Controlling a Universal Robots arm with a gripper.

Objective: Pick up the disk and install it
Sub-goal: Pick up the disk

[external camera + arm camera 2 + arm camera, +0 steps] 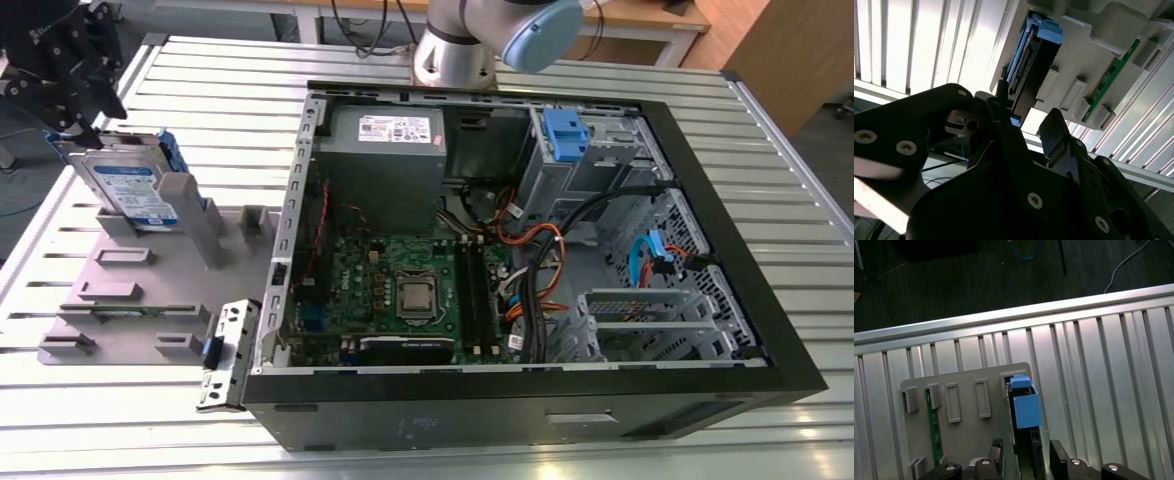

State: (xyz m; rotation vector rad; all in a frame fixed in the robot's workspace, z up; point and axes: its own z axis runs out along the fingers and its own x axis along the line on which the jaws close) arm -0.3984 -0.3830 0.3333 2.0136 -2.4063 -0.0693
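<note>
The disk (134, 185) stands on edge in a slot of the grey fixture plate (127, 285), at the exterior view's left; its silver face carries a white-and-blue label inside a blue carrier. My black gripper (83, 130) hangs right over its upper edge. In the first wrist view the blue carrier end of the disk (1026, 407) runs down between my two fingers (1056, 455), with a small gap on each side. In the second wrist view the disk's dark connector edge (1026, 75) points into the open gripper (1026, 117).
An open computer case (747, 300) lies on the slatted metal table (774, 120) at the exterior view's right, holding a motherboard (400, 290), a grey power supply (387, 130) and a blue-handled drive cage (567, 135). A green memory stick (127, 310) sits in the fixture plate.
</note>
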